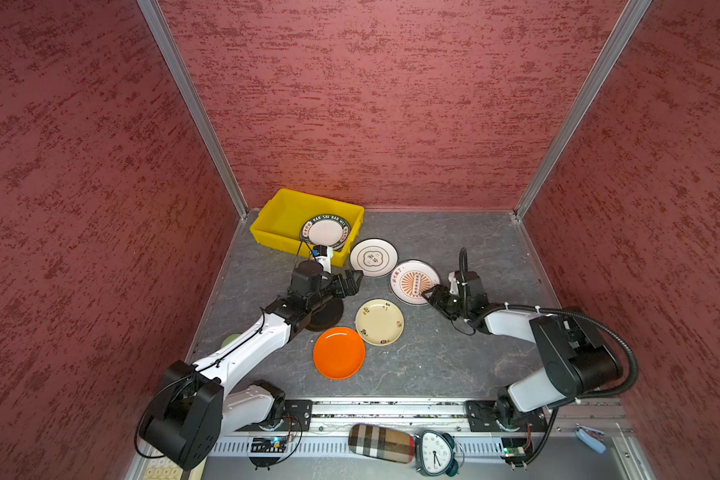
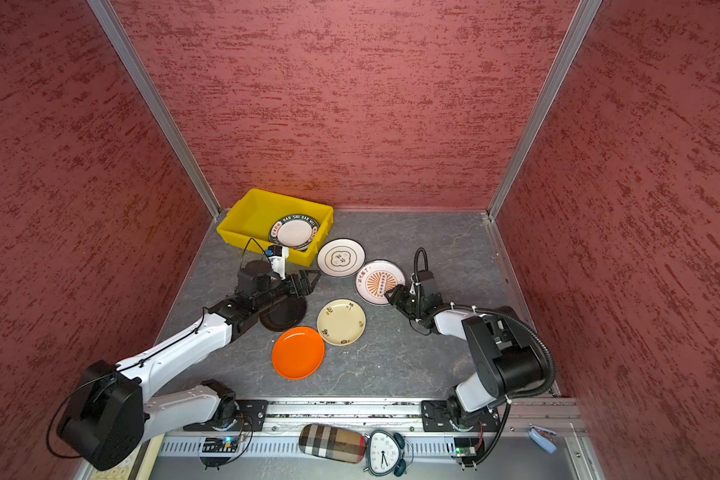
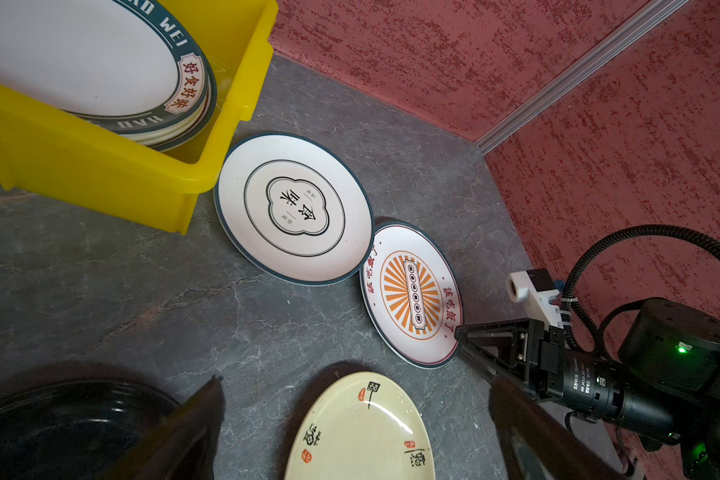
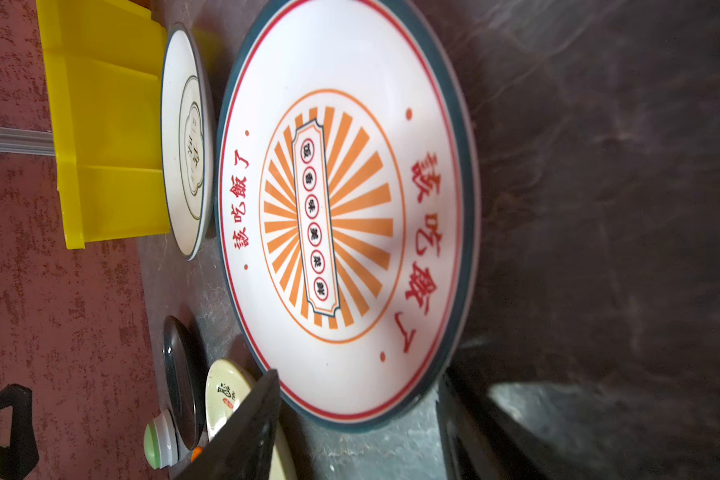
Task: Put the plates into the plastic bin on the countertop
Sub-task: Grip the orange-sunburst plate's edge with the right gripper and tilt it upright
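The yellow plastic bin (image 1: 283, 245) stands at the back left of the countertop (image 1: 454, 353) and holds stacked teal-rimmed plates (image 1: 326, 232). Flat on the countertop lie a cloud-outline plate (image 1: 373, 257), a sunburst plate (image 1: 412, 280), a cream plate (image 1: 379, 322), an orange plate (image 1: 339, 352) and a black plate (image 1: 327, 320), the last partly under my left arm. My right gripper (image 4: 362, 399) straddles the near rim of the sunburst plate (image 4: 341, 208), jaws apart. Hovering between the black and cream plates, my left gripper (image 3: 356, 384) is wide open and holds nothing.
Red textured walls close in three sides. Beyond the front metal rail (image 1: 391, 409) lie a plaid case (image 1: 381, 442), an alarm clock (image 1: 435, 453) and a pale blue object (image 1: 591, 440). A small green and white round thing (image 4: 159, 440) sits beside the black plate.
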